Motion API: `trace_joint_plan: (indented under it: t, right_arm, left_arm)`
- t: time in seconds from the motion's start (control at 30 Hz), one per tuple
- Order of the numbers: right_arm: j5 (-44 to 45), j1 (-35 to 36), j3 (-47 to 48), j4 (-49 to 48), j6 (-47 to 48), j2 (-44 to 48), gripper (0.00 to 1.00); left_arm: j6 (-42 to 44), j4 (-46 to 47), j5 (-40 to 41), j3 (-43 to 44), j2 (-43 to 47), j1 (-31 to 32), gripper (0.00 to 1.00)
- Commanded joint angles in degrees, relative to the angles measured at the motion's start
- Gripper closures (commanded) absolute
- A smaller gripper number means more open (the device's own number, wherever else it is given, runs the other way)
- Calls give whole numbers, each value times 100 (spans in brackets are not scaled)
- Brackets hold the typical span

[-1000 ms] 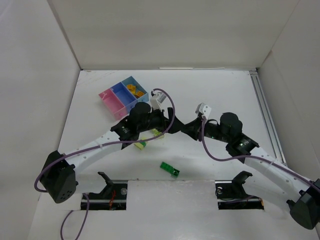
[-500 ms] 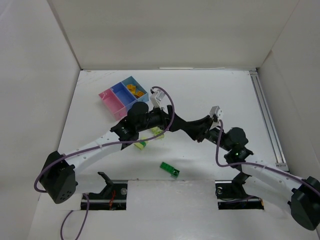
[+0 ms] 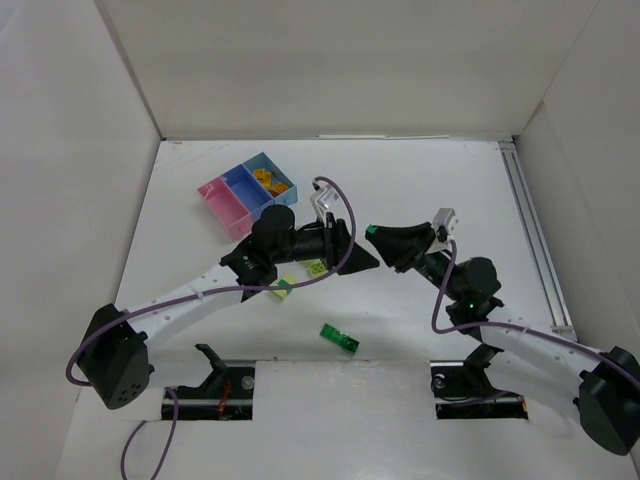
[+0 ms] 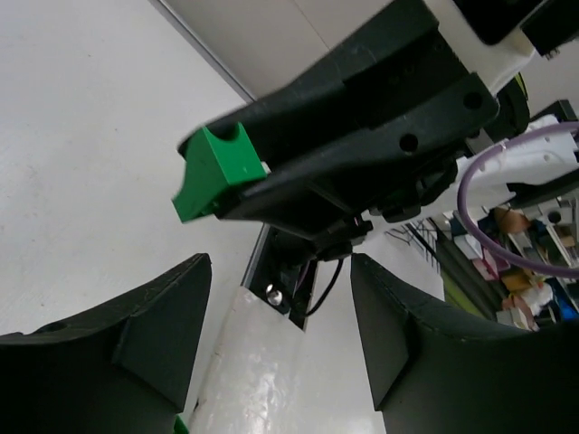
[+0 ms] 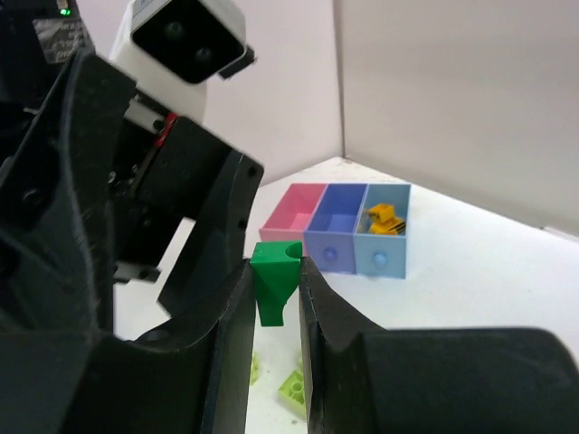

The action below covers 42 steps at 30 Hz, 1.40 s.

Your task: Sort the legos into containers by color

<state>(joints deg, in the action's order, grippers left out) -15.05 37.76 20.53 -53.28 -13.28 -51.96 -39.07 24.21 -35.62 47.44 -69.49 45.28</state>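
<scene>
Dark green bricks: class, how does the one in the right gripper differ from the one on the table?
The gripped brick hangs in the right gripper; the loose brick lies on the table. The gripped brick is central, the loose brick near the front edge. Both green.

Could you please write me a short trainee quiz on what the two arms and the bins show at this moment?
1. True or false: the right gripper is shut on a green brick, held up off the table.
2. Which bin holds the orange-yellow bricks? A: the pink one. B: the middle blue one. C: the light blue end bin.
3. Fill in the gap: the left gripper holds nothing and faces the held brick with its jaws ___.

Key: 1 true; 2 C; 3 open.
</scene>
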Motion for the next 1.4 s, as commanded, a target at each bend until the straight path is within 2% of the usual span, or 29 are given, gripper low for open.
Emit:
trace_joint_plan:
  t: [0.0,0.17,0.37,0.5,0.63,0.87,1.03,1.1,1.17,1.2,1.37]
  right_arm:
    - [389,91,354,-631,316,-103,90]
    - [11,91,504,-536,370,-226,90]
    - [-209,91,504,525,905,221,90]
    - [-297,144,574,1046,1187,415,90]
    - [-752,144,574,1047,1301,302,90]
    - [-974,206,636,1065,1416,125,90]
    - [-1079,258,636,1013,1495,125,90]
    - [-1079,258,636,934,1495,125,90]
    - [-1219,258,583,767,1495,125,90]
    - [-1220,258,583,766,1495,125,90]
    - [-1272,258,635,766,1548,-50,90]
  left_arm:
    - [-4,278,-552,-33,138,16,41]
    - [-197,278,-604,-94,85,-185,36]
    - [-321,339,-402,-200,287,-379,7]
    - [-373,339,-463,-139,287,-432,6]
    - [-426,445,-586,-86,226,-432,6]
    - [-532,515,-657,-24,103,-432,9]
    - [-637,576,-709,28,50,-484,20]
    - [-637,576,-710,28,-20,-485,29]
    - [-689,629,-710,81,-91,-485,29]
    - [-690,629,-710,81,-160,-485,35]
    - [-742,629,-763,81,-161,-485,47]
